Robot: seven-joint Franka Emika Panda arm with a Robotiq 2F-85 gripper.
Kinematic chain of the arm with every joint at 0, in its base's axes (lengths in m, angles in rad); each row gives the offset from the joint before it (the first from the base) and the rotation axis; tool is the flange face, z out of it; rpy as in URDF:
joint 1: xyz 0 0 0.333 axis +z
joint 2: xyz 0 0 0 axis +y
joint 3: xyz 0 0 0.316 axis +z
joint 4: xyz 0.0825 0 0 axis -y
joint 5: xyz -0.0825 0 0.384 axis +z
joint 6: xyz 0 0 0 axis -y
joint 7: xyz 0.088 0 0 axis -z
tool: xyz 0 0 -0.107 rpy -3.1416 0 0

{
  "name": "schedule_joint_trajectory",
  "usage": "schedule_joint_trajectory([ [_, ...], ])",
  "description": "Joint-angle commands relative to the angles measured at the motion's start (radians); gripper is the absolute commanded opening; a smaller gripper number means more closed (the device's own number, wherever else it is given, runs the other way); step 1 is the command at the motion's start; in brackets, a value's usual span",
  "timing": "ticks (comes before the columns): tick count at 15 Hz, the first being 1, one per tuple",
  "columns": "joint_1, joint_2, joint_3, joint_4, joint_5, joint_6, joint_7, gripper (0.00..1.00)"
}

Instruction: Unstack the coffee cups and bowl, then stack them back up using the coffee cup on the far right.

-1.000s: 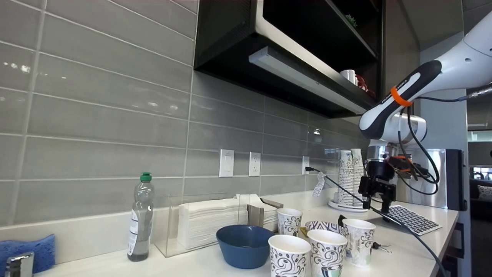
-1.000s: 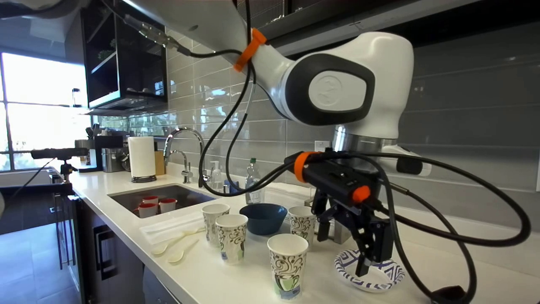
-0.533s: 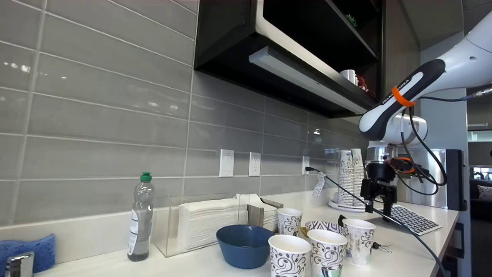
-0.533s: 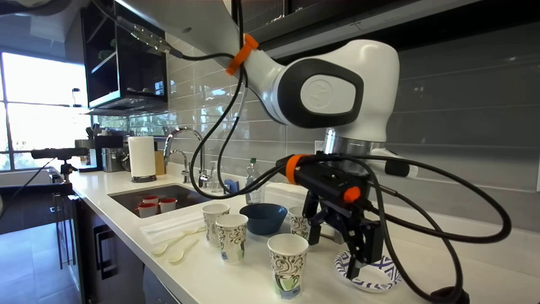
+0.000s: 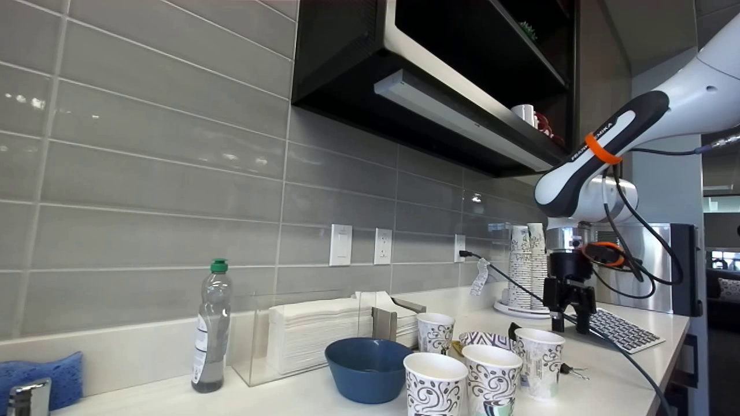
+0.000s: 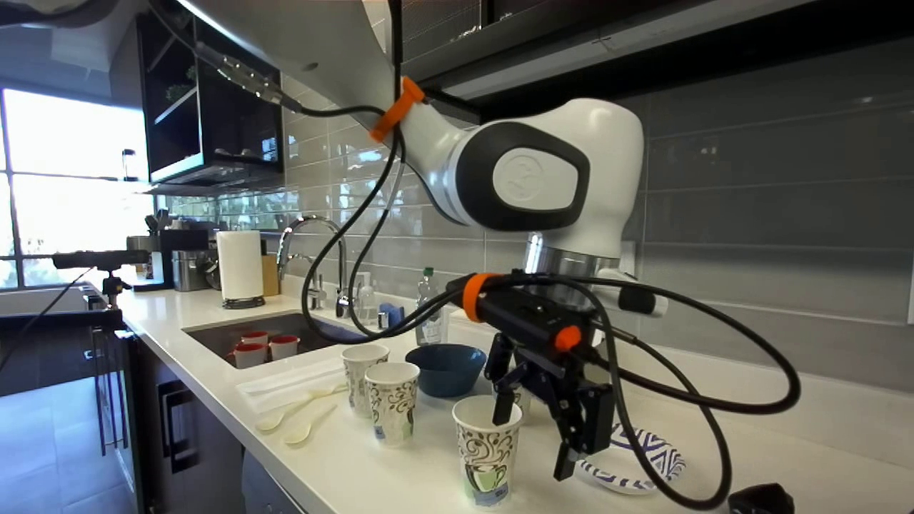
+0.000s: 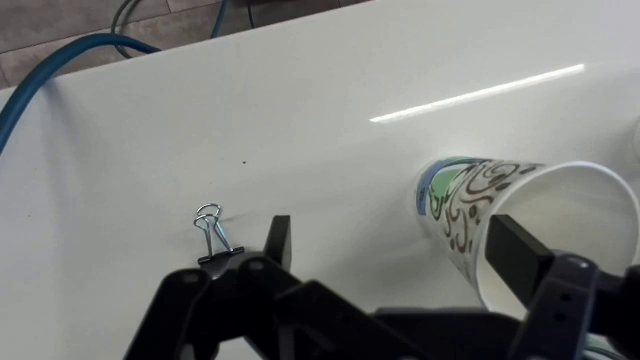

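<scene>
Upright on the counter [image 6: 432, 478] and unheld: the printed coffee cup [image 5: 540, 365], farthest right among the loose ones in an exterior view, so probably the one named for the restack. Looks thin-walled and light, likely to tip or buckle under a slight push.

Just beside it, partly over its mouth in the wrist view: the gripper [image 7: 393, 237], spread wide and empty. Overlaps the rim with only one of the fingers [image 7: 517, 260]; cannot tell whether above it or touching it. Spans mostly bare counter, hence seems off-centre. Risks, on going straight down, pressing that finger onto the rim and denting or toppling the cup; risks, on closing too early, a pinch on one wall and a crooked lift. Calls for a sideways shift before any lowering.

Close to the opposite finger in that view: a binder clip [image 7: 218, 256], possibly in the way of a lowered tip.

Farther along: three more coffee cups [image 5: 435, 382] and the blue bowl [image 5: 368, 372], unnested, a sign of finished unstacking. Could take a knock from a low sideways swing, most likely at the cup mostly hidden behind the gripper in an exterior view.

Outermost: a hanging cable loop [image 6: 703, 504], crossing before the patterned paper dish [image 6: 668, 460] in an exterior view; might snag there.
</scene>
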Motion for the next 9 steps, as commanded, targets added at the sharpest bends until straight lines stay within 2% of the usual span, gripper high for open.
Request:
schedule_joint_trajectory([
  [1, 0.019, -0.052, 0.010, -0.055, -0.035, -0.026, 0.008, 1.00],
  [9, 0.036, -0.036, 0.015, -0.063, 0.018, 0.026, 0.002, 1.00],
])
